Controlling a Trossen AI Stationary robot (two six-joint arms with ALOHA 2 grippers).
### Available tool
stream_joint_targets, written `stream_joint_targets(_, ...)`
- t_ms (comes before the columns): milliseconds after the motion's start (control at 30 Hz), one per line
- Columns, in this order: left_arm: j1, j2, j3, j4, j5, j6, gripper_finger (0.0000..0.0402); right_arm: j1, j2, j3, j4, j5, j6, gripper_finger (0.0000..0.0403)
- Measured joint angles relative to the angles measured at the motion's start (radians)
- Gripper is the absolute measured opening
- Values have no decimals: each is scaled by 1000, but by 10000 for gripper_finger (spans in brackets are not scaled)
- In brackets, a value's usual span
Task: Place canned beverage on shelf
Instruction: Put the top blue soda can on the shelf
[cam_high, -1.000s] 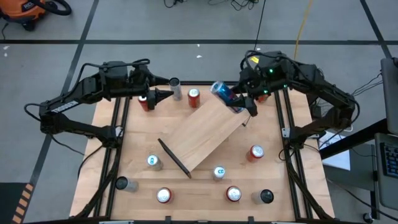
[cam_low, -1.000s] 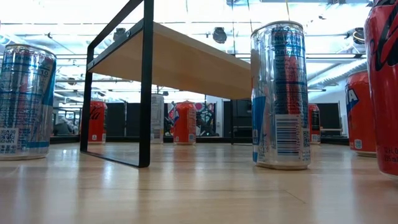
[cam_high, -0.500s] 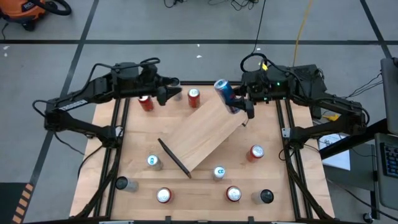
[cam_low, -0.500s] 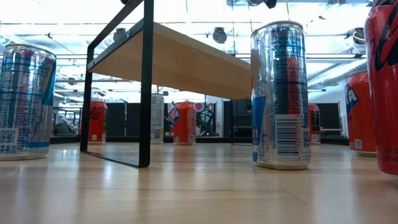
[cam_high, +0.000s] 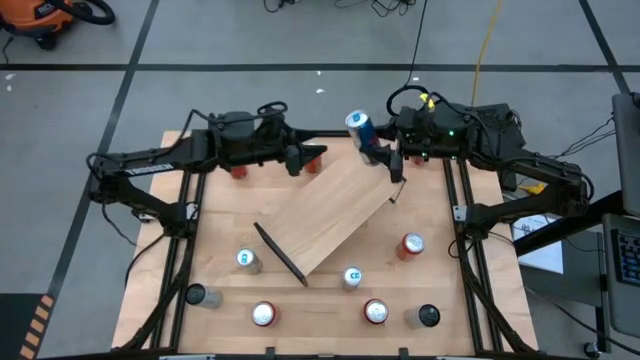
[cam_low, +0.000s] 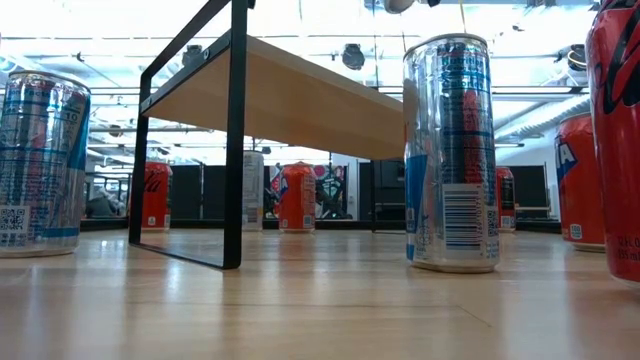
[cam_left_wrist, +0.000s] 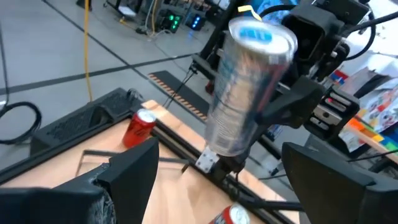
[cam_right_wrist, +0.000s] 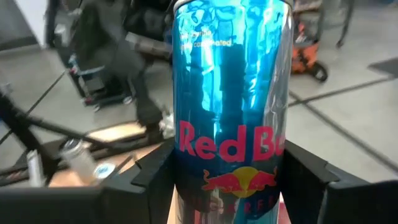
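Note:
A blue and silver beverage can (cam_high: 360, 131) hangs above the far end of the shelf (cam_high: 325, 215), with my right gripper (cam_high: 383, 152) shut on it. The shelf is a light-wood board with black brackets, standing askew in the middle of the table. It also shows in the low view as the raised shelf (cam_low: 285, 95). My left gripper (cam_high: 316, 157) is open and stands level just left of the can, pointing at it. In the left wrist view the can (cam_left_wrist: 247, 87) is straight ahead of the left gripper (cam_left_wrist: 233, 186). My right gripper pinches the can's lower half (cam_right_wrist: 230, 155) between its two fingers (cam_right_wrist: 152, 180), one on each side of the round wall. The fingers come in about level from the table's right side. The can stands nearly upright, top up and slightly tilted, lifted clear above the shelf.
Several other cans stand on the table: a red can (cam_high: 412, 245), a silver can (cam_high: 352, 277), a red can (cam_high: 375, 312), a dark can (cam_high: 428, 316), a silver can (cam_high: 246, 260) and a red can (cam_high: 236, 168) at the far left. Black frame rails (cam_high: 185, 230) run along both sides.
My left gripper has travelled toward the table's right edge, closing on the can, and stayed open. My right gripper has tipped the can from a strong slant to nearly upright and drawn it a little toward the far edge.

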Motion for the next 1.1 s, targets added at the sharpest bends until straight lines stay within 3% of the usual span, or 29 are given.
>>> stream_joint_targets(167, -28, 42, 0, 82, -53, 8, 341, 0, 2, 0, 85, 95, 7, 207)
stream_joint_targets(400, -37, 98, 0, 204, -60, 88, 341, 0, 30, 0, 207, 98, 62, 207)
stream_joint_targets(1100, 113, 120, 0, 232, 249, 192, 341, 5, 107, 0, 351, 98, 215, 208)
